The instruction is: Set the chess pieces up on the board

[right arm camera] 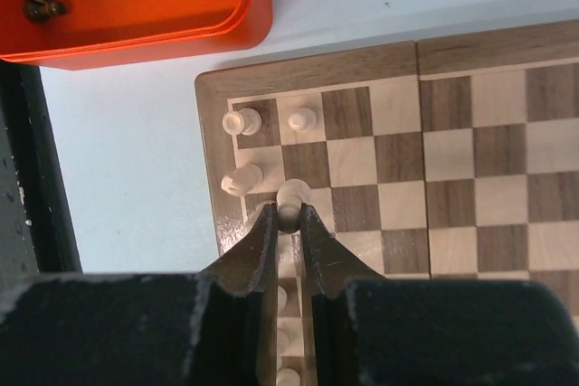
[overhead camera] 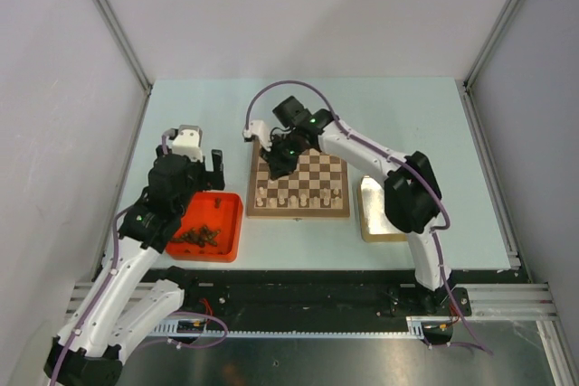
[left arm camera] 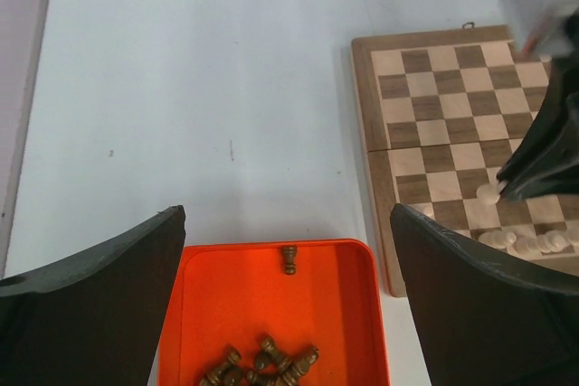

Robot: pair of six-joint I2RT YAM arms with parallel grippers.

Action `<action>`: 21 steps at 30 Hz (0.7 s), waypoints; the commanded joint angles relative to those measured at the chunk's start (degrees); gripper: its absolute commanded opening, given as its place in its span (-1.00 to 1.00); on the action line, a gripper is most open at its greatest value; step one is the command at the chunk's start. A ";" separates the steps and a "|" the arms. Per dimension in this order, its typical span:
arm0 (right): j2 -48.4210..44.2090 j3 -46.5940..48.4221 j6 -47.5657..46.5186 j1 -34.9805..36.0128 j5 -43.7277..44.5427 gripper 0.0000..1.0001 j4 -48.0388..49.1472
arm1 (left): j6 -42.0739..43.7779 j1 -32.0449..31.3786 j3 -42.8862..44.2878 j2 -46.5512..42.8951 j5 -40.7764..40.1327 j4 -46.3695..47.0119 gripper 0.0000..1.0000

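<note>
Black tapered right gripper (right arm camera: 288,216), pale wooden pawn (right arm camera: 291,193)

Pale green bench (overhead camera: 407,115) under everything, closed in by plain grey walls (overhead camera: 317,15) at the back and at both sides, with slanting aluminium posts (overhead camera: 109,15) in the far corners. On the left part, an orange-red tray (overhead camera: 237,223) with rounded corners and a low rim, lying flat near the front edge. On the right part, well apart from the tray, a flat gold metal tin (overhead camera: 373,210), partly hidden. Along the near edge, a silver aluminium rail (overhead camera: 507,296).
</note>
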 commanded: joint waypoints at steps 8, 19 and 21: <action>6.09 5.02 1.39 3.60 4.44 -0.99 -1.22 | 0.80 1.68 -0.26 -2.45 -1.81 2.47 1.00; 8.46 6.08 1.04 4.57 7.86 -0.96 -1.48 | 0.80 1.86 -0.43 -2.97 -0.58 2.74 0.99; 8.64 6.34 0.95 4.66 8.04 -0.95 -1.74 | 0.89 1.86 -0.43 -3.06 -0.57 2.74 0.99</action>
